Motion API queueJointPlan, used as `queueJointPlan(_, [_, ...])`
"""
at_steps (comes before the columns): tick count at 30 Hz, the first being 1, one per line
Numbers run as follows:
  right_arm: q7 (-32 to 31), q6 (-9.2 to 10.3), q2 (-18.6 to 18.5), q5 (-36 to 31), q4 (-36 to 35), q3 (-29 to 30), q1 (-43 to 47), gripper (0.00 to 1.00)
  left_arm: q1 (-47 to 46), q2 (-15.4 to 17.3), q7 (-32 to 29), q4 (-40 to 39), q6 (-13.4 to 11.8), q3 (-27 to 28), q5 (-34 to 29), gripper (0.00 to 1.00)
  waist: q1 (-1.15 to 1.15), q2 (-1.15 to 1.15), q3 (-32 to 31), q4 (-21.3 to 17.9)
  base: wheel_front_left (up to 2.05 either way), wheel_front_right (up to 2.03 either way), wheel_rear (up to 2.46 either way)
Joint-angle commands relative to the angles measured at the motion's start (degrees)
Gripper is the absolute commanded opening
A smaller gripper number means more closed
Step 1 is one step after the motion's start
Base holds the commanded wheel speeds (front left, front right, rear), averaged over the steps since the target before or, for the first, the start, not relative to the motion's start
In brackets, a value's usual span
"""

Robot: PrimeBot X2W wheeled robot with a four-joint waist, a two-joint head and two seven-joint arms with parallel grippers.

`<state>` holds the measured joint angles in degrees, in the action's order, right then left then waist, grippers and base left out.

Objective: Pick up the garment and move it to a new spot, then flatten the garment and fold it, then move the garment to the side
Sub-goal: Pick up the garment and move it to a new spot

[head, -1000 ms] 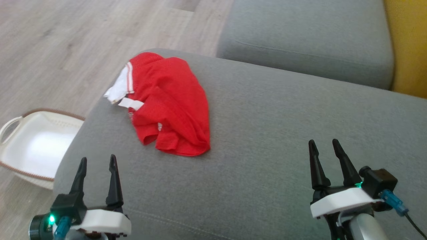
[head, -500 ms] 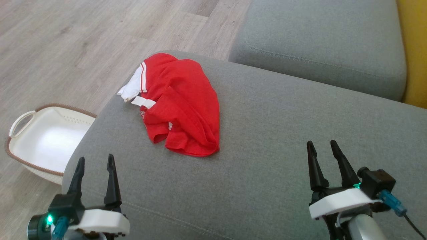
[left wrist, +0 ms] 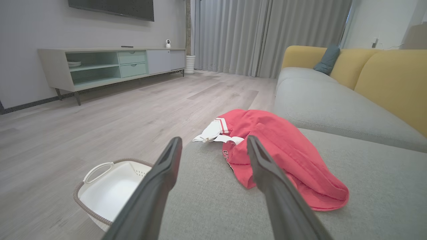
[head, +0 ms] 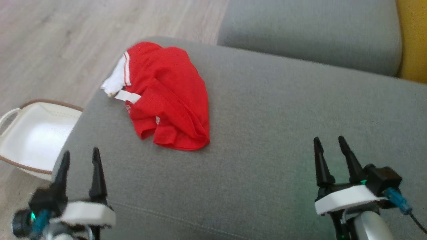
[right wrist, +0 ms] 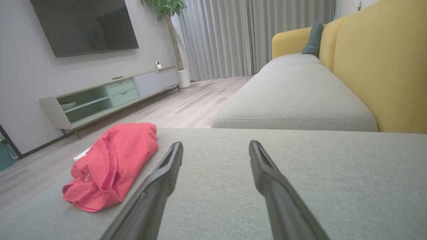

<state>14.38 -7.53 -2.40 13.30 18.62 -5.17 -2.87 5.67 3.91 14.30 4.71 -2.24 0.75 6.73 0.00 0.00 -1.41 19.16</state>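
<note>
At the near edge of the grey sofa cushion (head: 267,140), the left gripper (head: 81,151) and the right gripper (head: 328,138) hover high, fingers spread wide and empty, just as they were a second ago. What has changed is mostly the framing: the head camera has swung, so everything slides across the picture together, and the left gripper shows blurred. Off the cushion's left side, a white basket (head: 33,140) stands on the wooden floor (head: 66,40). Farther on, the red garment (head: 166,96) lies crumpled near the cushion's far-left corner — same heap, same place on the fabric, well apart from both grippers. The pickup has likely not begun — the robot seems to be only lining itself up.
</note>
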Motion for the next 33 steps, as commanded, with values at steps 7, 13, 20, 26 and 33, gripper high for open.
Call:
queueJointPlan(7, [0.6,0.04,-0.5,-4.4,-4.0,3.2,-6.3,1.0,-17.4,7.2,-3.2,4.8,5.9,3.2,4.0,1.0,0.0,0.0,9.5,-5.3,0.0,0.0,0.0])
queueJointPlan(13, [0.0,0.04,-0.5,-6.1,-6.4,5.4,-9.5,1.0,-30.9,12.0,-11.3,12.1,9.1,0.7,9.5,1.0,0.0,0.0,15.4,-9.1,0.0,0.0,0.0])
queueJointPlan(20, [-0.4,0.04,-0.5,-6.5,-8.5,4.6,-11.5,1.0,-45.2,18.0,-19.4,24.3,9.7,-5.5,14.7,1.0,0.0,0.0,20.6,-13.5,0.0,0.0,0.0])
queueJointPlan(26, [-0.3,0.04,-0.5,-6.3,-9.4,4.2,-12.2,1.0,-52.4,22.3,-24.1,33.0,9.7,-9.6,18.6,1.0,0.0,0.0,23.3,-16.3,0.0,0.0,0.0])
queueJointPlan(33, [0.0,0.04,-0.5,-6.0,-10.1,4.0,-13.2,1.0,-59.5,25.4,-25.6,41.5,9.7,-13.4,21.0,1.0,0.0,0.0,26.5,-18.6,0.0,0.0,0.0])
